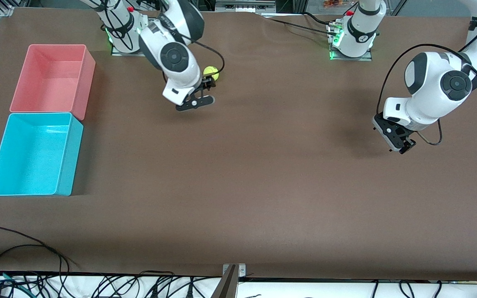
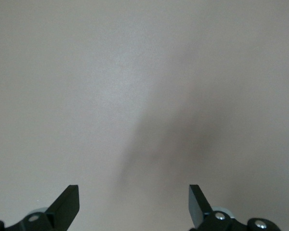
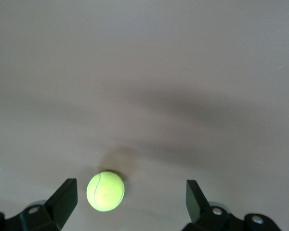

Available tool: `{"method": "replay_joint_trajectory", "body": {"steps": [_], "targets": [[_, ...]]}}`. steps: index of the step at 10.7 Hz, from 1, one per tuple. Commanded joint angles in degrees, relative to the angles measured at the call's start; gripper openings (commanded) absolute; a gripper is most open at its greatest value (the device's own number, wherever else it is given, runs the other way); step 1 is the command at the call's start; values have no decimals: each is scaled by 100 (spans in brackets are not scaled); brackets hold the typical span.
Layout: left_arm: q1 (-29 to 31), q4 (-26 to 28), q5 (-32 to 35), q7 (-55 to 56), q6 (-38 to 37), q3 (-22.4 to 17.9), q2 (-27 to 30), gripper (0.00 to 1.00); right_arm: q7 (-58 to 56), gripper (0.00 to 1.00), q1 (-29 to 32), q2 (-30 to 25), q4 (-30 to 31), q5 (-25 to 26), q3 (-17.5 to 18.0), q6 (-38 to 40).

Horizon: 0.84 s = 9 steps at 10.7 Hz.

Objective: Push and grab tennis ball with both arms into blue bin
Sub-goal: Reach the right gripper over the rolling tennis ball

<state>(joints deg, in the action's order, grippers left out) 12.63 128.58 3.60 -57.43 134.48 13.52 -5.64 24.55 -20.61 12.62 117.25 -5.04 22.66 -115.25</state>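
Right arm bending down over the ball, left arm waiting

The black two-finger right gripper (image 1: 202, 94) is hanging wide open and empty over the fuzzy yellow-green tennis ball (image 1: 211, 73), ball at its 1 o'clock on the brown table (image 1: 263, 186); the left gripper (image 1: 402, 142) is gaping empty

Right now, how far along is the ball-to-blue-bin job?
Done: nothing delivered; the blue bin holds no ball.
In hand: the tennis ball lies on the table near the right arm's base, and the right gripper hangs open over it, the ball below its fingers and not gripped.
Left: close on the ball, carry it to the blue bin beside the pink bin. The left gripper waits open over bare table.
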Motion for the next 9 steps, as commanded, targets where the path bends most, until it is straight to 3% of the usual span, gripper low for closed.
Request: {"method": "replay_joint_trajectory", "body": {"steps": [1,5,9], "targets": [[-6,97,150,56,17,-16,317,100,-91,100,-495,-67,429,38,-7,-435],[-15,97,150,56,26,-16,370,100,-3,100,-874,-40,1097,38,-7,-1235],[-15,88,150,56,26,-16,344,100,445,100,-1304,205,1160,47,-7,-1474]]}}
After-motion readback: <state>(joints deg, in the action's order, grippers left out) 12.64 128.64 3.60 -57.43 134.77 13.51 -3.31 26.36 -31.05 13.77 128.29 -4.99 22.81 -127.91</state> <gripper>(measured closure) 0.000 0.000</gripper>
